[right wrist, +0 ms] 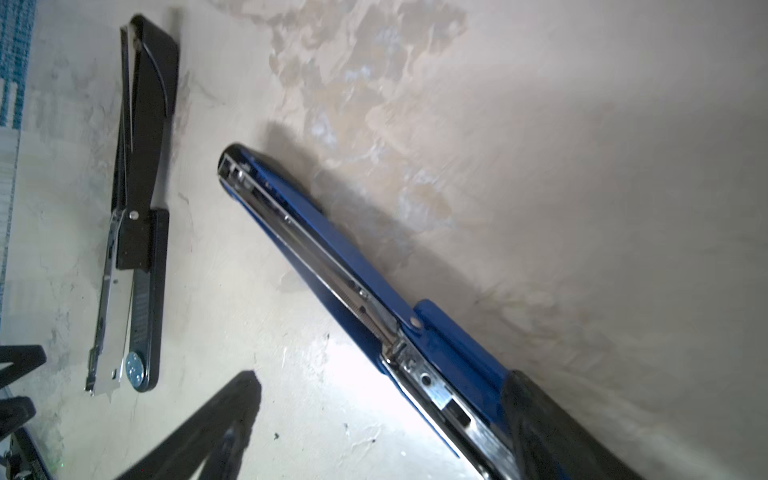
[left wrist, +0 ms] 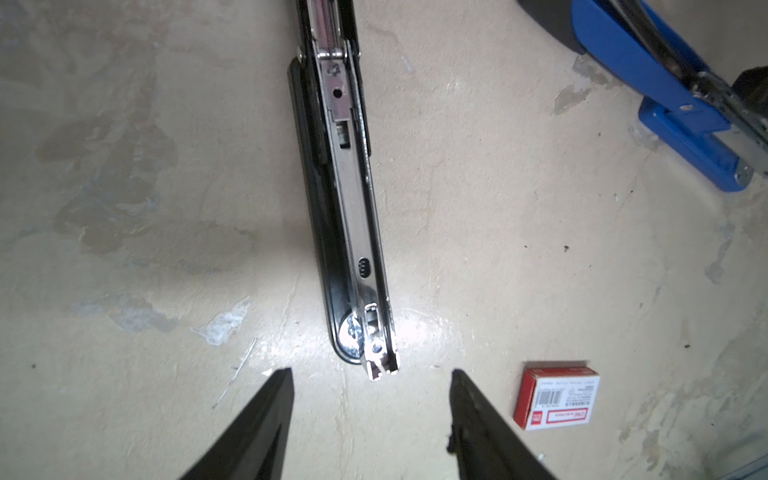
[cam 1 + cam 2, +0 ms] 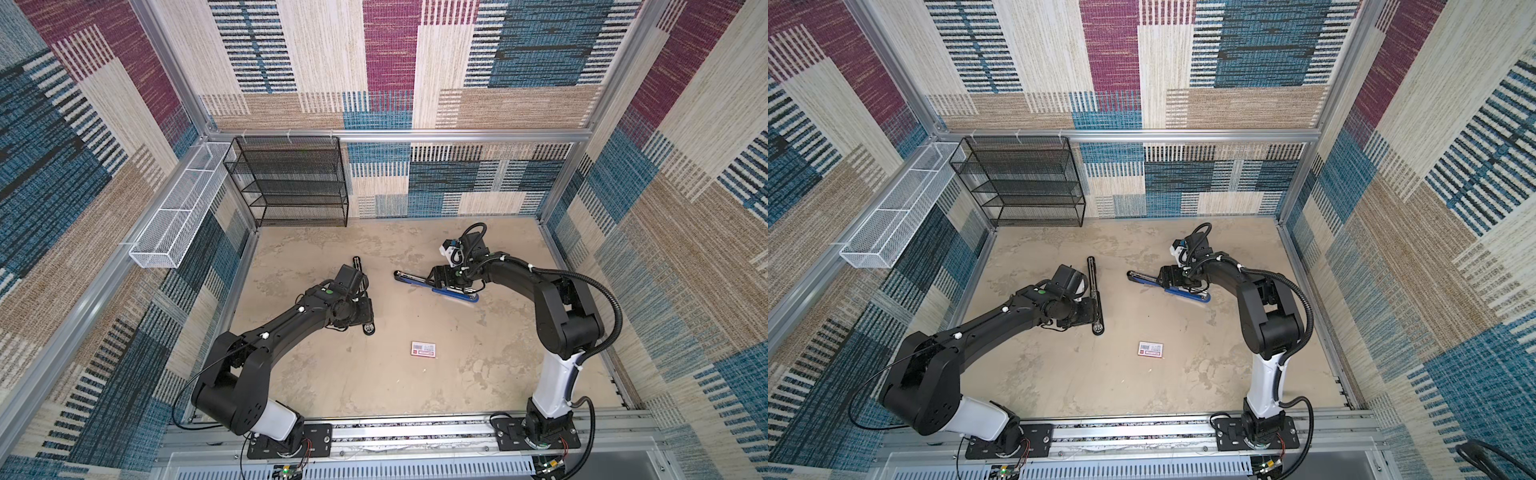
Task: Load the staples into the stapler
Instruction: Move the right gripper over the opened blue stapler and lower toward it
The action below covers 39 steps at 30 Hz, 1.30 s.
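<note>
A black stapler [image 3: 356, 266] [image 3: 1093, 282] [image 2: 349, 208] [image 1: 141, 249] lies opened out flat on the table, its metal magazine showing. My left gripper [image 3: 363, 322] [image 3: 1094, 322] [image 2: 371, 376] is open and holds nothing, its tips just short of this stapler's near end. A blue stapler [image 3: 457, 294] [image 3: 1190, 293] [image 1: 332, 257], also opened out, lies at the right. My right gripper [image 3: 442, 279] [image 3: 1173, 277] [image 1: 384, 378] stands open astride it, one finger close against its blue side. The staples show only as a closed white-and-red barcoded box [image 3: 423, 349] [image 3: 1150, 349] [image 2: 557, 397] lying alone on the table.
A black mesh shelf [image 3: 286, 183] stands at the back left corner. A white mesh basket [image 3: 174, 220] hangs on the left wall. Patterned walls close in three sides, and an aluminium rail [image 3: 415, 432] carrying both arm bases runs along the front.
</note>
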Tool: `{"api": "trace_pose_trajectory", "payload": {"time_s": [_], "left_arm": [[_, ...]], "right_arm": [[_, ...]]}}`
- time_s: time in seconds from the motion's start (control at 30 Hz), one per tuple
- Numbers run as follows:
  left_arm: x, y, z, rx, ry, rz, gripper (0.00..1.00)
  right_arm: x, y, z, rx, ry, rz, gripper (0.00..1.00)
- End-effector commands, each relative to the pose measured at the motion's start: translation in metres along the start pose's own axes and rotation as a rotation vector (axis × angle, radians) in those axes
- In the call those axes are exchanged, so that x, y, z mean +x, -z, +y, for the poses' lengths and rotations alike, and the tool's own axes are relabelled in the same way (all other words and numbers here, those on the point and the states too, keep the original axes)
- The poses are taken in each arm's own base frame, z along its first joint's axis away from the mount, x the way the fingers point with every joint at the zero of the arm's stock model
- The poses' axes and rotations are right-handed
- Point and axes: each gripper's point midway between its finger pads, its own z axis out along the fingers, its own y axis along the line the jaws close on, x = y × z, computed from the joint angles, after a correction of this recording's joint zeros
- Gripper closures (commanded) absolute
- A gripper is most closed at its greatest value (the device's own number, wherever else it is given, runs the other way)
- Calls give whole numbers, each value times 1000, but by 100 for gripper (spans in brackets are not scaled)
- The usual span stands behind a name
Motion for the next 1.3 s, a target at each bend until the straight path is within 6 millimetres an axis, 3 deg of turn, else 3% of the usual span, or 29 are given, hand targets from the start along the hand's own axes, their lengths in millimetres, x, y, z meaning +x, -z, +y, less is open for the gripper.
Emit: {"api": "trace_pose_trajectory", "payload": {"time_s": [0.0,0.13,0.23,0.33,0.57,0.77,1.07,1.27], "left_arm": [[-8,1,-6,23,14,-29,37],[-9,-1,-2,2,16,-31,37],[-11,-3,1,-21,12,-29,37],[-13,-9,3,-40,8,-21,37],[-22,-27,3,-79,-10,5,37],[-24,-39,2,-96,-18,31,37],[-26,-43,7,-124,-35,30,37],[-29,-54,8,-149,-73,56,41]], "right_arm": [[23,-11,6,17,30,78,10],[30,-26,6,82,60,97,17],[26,-33,6,124,64,77,29],[19,-38,9,140,56,49,43],[-6,-48,6,187,18,-29,63],[-40,-48,3,232,23,-111,67],[-88,-53,-3,298,-5,-198,69],[-97,-58,1,276,-18,-200,67]]}}
